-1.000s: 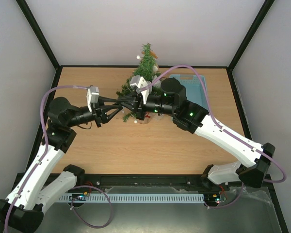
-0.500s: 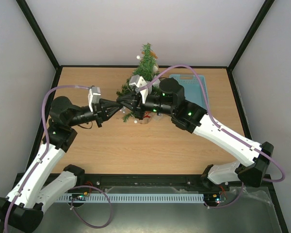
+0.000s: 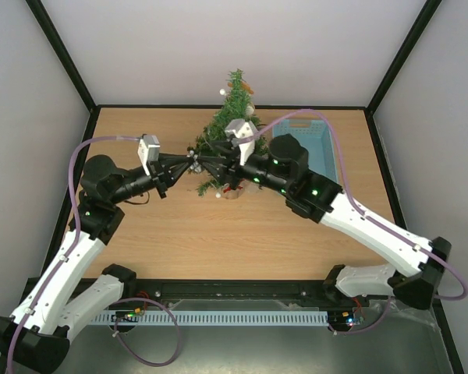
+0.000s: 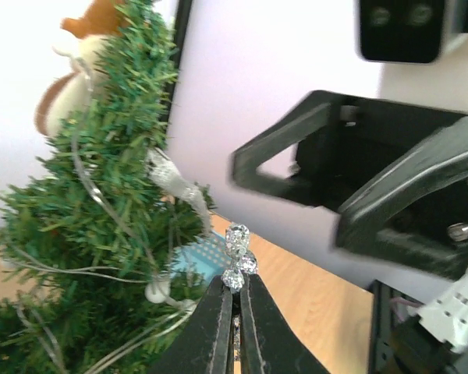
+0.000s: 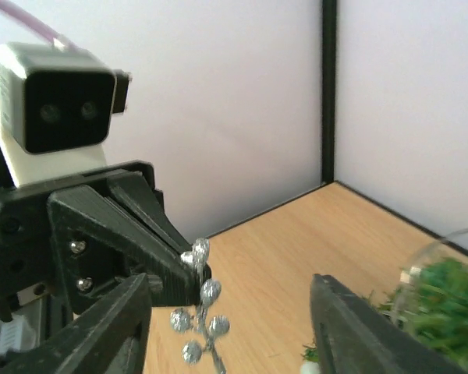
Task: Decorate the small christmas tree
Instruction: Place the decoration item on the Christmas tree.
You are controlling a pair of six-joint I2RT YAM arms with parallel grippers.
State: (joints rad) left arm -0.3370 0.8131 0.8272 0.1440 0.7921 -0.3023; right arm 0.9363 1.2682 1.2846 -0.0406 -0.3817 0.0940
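Observation:
The small christmas tree (image 3: 232, 125) stands at the back middle of the table, strung with a pale bead garland; it fills the left of the left wrist view (image 4: 93, 234). My left gripper (image 4: 235, 284) is shut on a silver beaded sprig (image 4: 239, 257), held in front of the tree. In the right wrist view the sprig (image 5: 199, 312) hangs from the left gripper's tip (image 5: 189, 274). My right gripper (image 5: 230, 335) is open around the sprig without touching it. From above, both grippers meet just before the tree (image 3: 207, 164).
A light blue plastic basket (image 3: 316, 144) lies behind the right arm at the back right. A brown and white ornament (image 4: 78, 47) sits near the tree's top. Black frame posts and pale walls enclose the table.
The left gripper has closed on the silver sprig. The right gripper has opened and let it go, and the right arm has shifted slightly to the right.

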